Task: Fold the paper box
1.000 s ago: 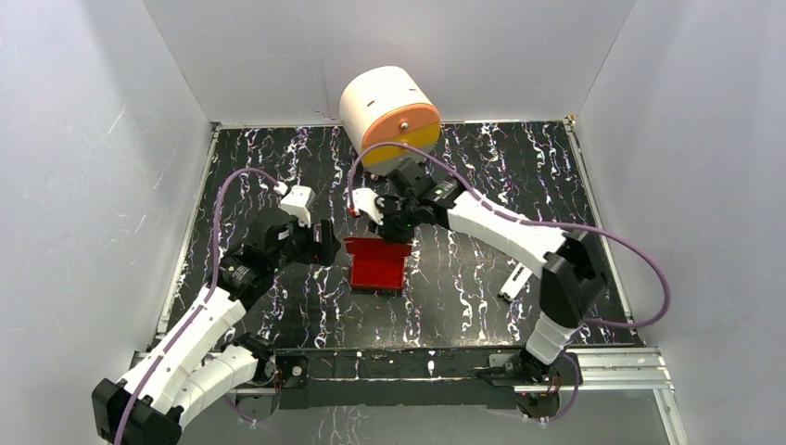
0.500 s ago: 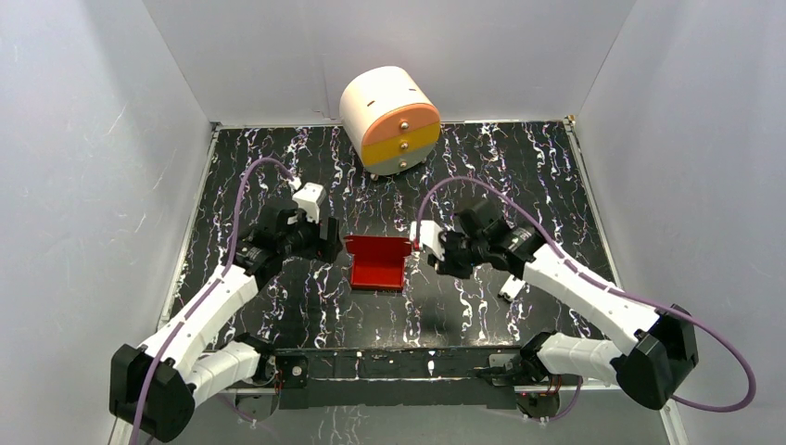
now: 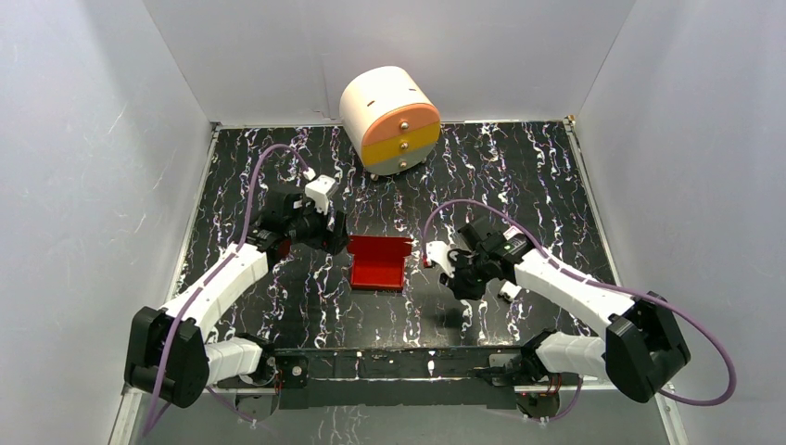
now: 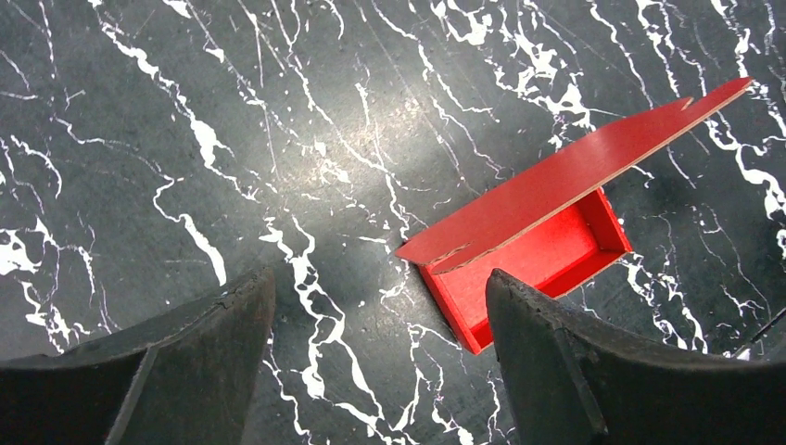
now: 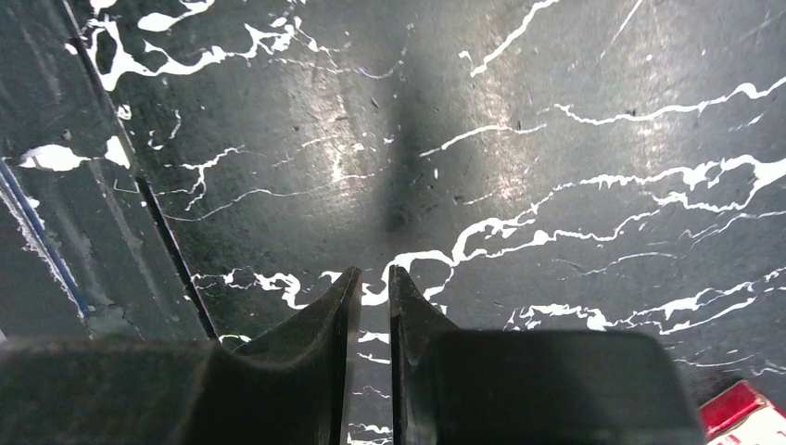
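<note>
Paper box (image 4: 538, 218): bright red card; lies on the table (image 3: 519, 185) at its middle, between the two arms; shallow tray facing up, with one long flap raised at a tilt over it

Left claw (image 4: 380, 278): fingers spread wide, nothing between them; hovers just left of the box and close to it, not touching it; the tray's near corner sits just ahead of one finger

Right claw (image 5: 371, 297): fingers drawn almost together, only a thin slit left, nothing gripped; points down at bare table right of the box, apart from it

Small white packet (image 3: 508, 290): on the table beside the right arm; possibly the red-and-white scrap at the corner of the right wrist view

Drawer unit (image 3: 391, 119): round, white, orange and yellow; stands at the table's far edge, well apart from the box
</note>
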Robot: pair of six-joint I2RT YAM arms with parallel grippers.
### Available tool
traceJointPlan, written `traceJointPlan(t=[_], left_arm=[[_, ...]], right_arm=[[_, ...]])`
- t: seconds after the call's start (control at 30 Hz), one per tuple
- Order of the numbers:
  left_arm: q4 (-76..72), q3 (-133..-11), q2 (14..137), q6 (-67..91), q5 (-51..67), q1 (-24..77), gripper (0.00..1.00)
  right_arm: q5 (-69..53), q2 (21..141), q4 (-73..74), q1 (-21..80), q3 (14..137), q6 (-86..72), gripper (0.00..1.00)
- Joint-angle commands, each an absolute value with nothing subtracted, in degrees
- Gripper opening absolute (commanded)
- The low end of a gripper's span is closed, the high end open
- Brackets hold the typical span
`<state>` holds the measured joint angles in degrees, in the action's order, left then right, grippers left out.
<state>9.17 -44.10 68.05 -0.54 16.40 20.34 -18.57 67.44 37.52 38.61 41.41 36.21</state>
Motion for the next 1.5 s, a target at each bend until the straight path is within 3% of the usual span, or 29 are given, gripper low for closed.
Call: traceJointPlan(t=[0.0,0.47,0.5,0.53,0.57,0.8,1.07,1.27,1.47], left_arm=[[6.2,-46.6,67.9,-1.7,20.5,19.4,0.8],[4.7,-42.5,60.7,-0.4,18.6,19.4,0.81],[4.8,-42.6,60.9,-0.4,18.9,19.4,0.81],[5.0,-42.8,61.1,-0.4,19.3,19.4,0.81],[5.0,-42.9,61.2,-0.4,19.8,19.4,0.81],[3.7,-41.5,61.7,0.4,20.5,19.4,0.81],[3.6,-41.4,64.5,-3.9,23.9,19.4,0.77],[2.6,-40.9,65.4,-5.7,25.4,19.5,0.75],[1.9,-41.4,67.4,-6.0,27.4,19.5,0.71]], right_arm=[[-19.4,68.8,37.1,35.7,42.2,36.3,0.25],[-19.4,60.8,37.1,32.0,40.5,36.3,0.25],[-3.1,59.1,1.2,32.0,40.0,11.7,0.74],[4.2,57.8,-14.3,32.0,39.0,5.8,0.84],[7.1,56.7,-16.4,32.0,38.4,4.7,0.86],[8.7,52.0,-13.8,32.0,37.1,5.0,0.88],[-12.4,55.3,-11.5,32.0,38.8,10.7,0.87],[-27.9,63.5,-7.8,32.1,43.0,14.1,0.79],[-32.5,70.0,-8.2,32.4,45.1,16.5,0.71]])
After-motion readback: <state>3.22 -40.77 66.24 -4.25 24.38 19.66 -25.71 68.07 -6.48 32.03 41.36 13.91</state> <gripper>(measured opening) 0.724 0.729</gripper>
